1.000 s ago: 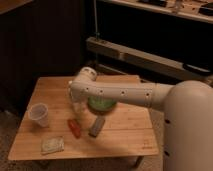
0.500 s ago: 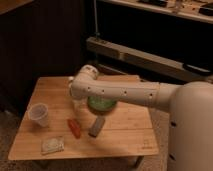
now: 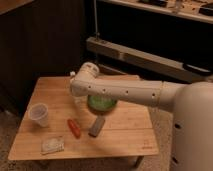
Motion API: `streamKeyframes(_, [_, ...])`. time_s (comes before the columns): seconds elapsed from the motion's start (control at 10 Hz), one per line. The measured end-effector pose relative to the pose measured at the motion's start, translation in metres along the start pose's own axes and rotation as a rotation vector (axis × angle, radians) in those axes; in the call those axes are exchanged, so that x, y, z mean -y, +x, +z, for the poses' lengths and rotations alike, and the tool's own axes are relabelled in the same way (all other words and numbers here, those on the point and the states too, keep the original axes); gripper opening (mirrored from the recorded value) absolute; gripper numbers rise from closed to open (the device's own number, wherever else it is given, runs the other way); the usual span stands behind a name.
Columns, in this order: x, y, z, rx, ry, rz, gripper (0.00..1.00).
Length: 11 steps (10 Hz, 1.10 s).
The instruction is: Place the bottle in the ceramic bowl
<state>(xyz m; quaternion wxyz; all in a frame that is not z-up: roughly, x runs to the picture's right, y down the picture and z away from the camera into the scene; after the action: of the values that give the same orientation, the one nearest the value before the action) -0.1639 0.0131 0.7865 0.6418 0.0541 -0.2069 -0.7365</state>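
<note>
One end effector [image 3: 76,90] hangs near the counter's [image 3: 125,131] centre; you cannot tell its grip. The bottle [image 3: 73,75] sits against it, just left of the ceramic bowl [image 3: 102,104]. Likely light, slick and crushable, so hold it gently at mid-body.

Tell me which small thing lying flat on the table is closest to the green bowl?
The grey oblong one, just before the bowl; the red stick and white packet lie farther left. The gripper hangs by the bowl's left edge.
</note>
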Motion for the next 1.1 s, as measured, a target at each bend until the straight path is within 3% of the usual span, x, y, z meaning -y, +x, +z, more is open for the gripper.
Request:
streamKeyframes(0.2, [0.003, 0.013, -0.009, -0.012, -0.009, 0.029, 0.05])
streamKeyframes(0.4, [0.003, 0.018, -0.011, -0.007, 0.014, 0.072, 0.05])
streamKeyframes(0.7, [0.000, 0.024, -0.012, 0.016, 0.084, 0.131, 0.05])
streamKeyframes(0.9, [0.003, 0.030, -0.010, 0.046, 0.149, 0.147, 0.05])
streamKeyframes(1.1, [0.007, 0.034, -0.009, 0.067, 0.186, 0.149, 0.05])
